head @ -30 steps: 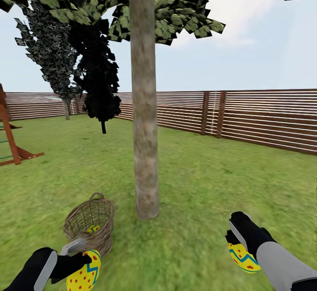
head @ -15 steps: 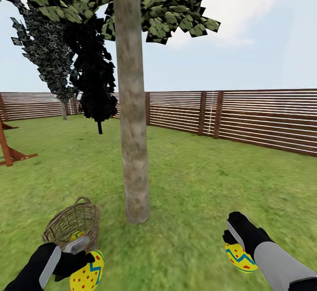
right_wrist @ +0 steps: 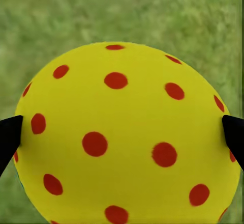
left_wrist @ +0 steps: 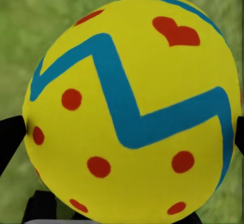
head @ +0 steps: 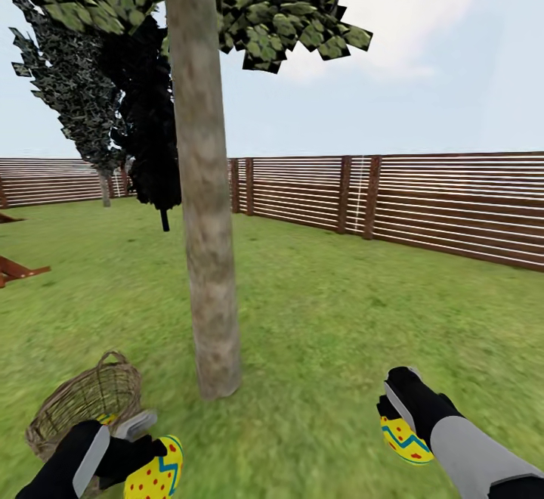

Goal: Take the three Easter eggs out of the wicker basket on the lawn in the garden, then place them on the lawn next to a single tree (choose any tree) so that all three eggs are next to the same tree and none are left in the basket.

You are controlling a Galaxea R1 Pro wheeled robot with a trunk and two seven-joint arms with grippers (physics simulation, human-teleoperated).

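You've got an egg (head: pixel 155 470) clamped in the left tool (head: pixel 143 457) and another (head: pixel 406 438) in the right tool (head: pixel 397 427), carried low toward the tree (head: pixel 205 272), one left in the basket (head: pixel 72 408).

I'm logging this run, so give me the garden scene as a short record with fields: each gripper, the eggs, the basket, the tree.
left gripper: shut on an egg, low over the lawn
right gripper: shut on a second egg, above grass
third egg: a yellow bit shows inside the basket
basket: on the lawn, beside the tree, behind the left gripper
tree: thick pale trunk, ahead between the arms
eggs on grass: none seen
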